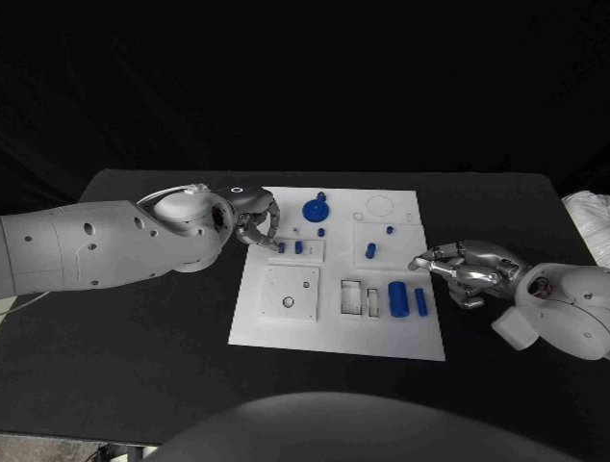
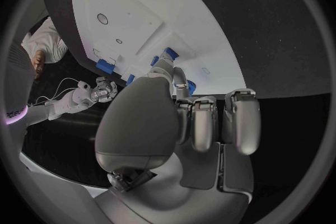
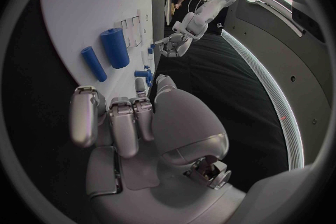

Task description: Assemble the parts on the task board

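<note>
The left silver hand (image 1: 250,219) reaches over the flat white task board's (image 1: 285,327) far-left part, fingertips at small blue parts (image 1: 290,247); whether it pinches one is hidden. The right silver hand (image 1: 465,269), fingers curled in on nothing, hovers beside the board's right edge, near two blue cylinders (image 1: 406,299).

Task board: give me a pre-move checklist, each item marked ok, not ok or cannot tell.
1. Task board lies flat on the table: ok.
2. Left hand over the board's left edge, fingers by the two small blue pegs: ok.
3. Left hand already grips a peg: cannot tell, fingers hide the contact.
4. Right hand off the board's right edge, holding nothing: ok.
5. Large blue cylinder and thin blue cylinder lie untouched near the right hand: ok.
6. Blue round part at the far side, clear of both hands: ok.
</note>
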